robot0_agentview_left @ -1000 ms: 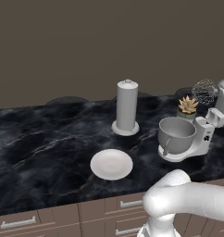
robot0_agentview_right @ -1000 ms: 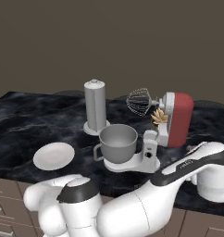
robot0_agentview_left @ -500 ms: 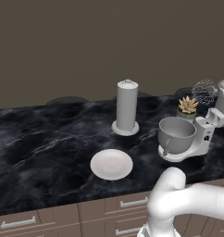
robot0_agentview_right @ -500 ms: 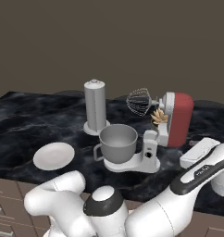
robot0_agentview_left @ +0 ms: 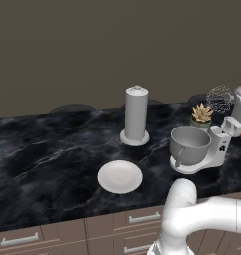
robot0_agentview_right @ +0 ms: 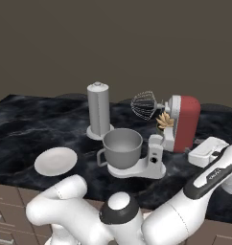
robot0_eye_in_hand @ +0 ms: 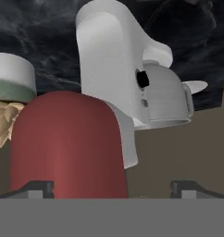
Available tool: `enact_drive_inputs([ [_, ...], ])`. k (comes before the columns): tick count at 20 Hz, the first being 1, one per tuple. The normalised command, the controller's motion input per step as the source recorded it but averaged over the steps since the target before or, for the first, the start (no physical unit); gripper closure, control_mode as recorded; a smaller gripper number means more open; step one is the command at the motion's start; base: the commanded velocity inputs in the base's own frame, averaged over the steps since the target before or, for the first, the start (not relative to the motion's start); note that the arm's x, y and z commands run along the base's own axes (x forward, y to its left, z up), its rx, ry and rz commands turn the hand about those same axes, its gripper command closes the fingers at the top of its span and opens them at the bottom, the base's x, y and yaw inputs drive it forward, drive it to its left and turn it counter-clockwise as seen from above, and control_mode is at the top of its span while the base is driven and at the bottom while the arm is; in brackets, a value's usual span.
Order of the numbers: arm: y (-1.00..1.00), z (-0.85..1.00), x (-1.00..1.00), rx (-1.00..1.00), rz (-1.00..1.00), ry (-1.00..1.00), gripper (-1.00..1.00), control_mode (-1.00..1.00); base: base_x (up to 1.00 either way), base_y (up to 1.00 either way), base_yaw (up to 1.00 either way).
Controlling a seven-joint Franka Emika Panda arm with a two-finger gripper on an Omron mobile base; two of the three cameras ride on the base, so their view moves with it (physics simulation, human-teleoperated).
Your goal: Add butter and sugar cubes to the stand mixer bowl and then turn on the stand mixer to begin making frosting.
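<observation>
The stand mixer (robot0_agentview_right: 184,122) has a red head tilted up, and its wire whisk (robot0_agentview_right: 144,105) hangs above the stand mixer bowl (robot0_agentview_right: 121,146). That grey metal bowl (robot0_agentview_left: 190,144) sits on the mixer's white base, handle toward the front. My gripper (robot0_agentview_right: 197,154) hovers just right of the mixer, behind its red head. In the hand view my gripper (robot0_eye_in_hand: 114,189) is open, its tips wide apart with nothing between them. There the red head (robot0_eye_in_hand: 65,143) is close in front, with the bowl (robot0_eye_in_hand: 165,97) beyond it. The butter and the sugar cubes are out of view.
A white plate (robot0_agentview_left: 120,177) lies near the counter's front edge, left of the bowl. A tall grey cylinder (robot0_agentview_left: 136,115) stands behind it. A small potted plant (robot0_agentview_left: 202,113) sits behind the mixer. Drawers (robot0_agentview_left: 23,240) run under the counter edge.
My arm's lower links have swung to the right and my hand has risen a little beside the mixer. The things on the counter have not moved. The gripper stays open.
</observation>
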Motion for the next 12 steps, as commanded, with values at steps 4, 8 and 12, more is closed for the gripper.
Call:
enact_drive_inputs([
  [4,0.12,-0.01,0.28,0.0,-0.07,0.0,-1.0,-1.0,0.0,0.0,0.0],
  [8,0.08,0.0,0.31,0.0,-0.06,0.0,-1.0,-1.0,0.0,0.0,0.0],
  [12,0.18,0.03,0.18,0.0,-0.02,0.0,-1.0,-1.0,0.0,0.0,0.0],
])
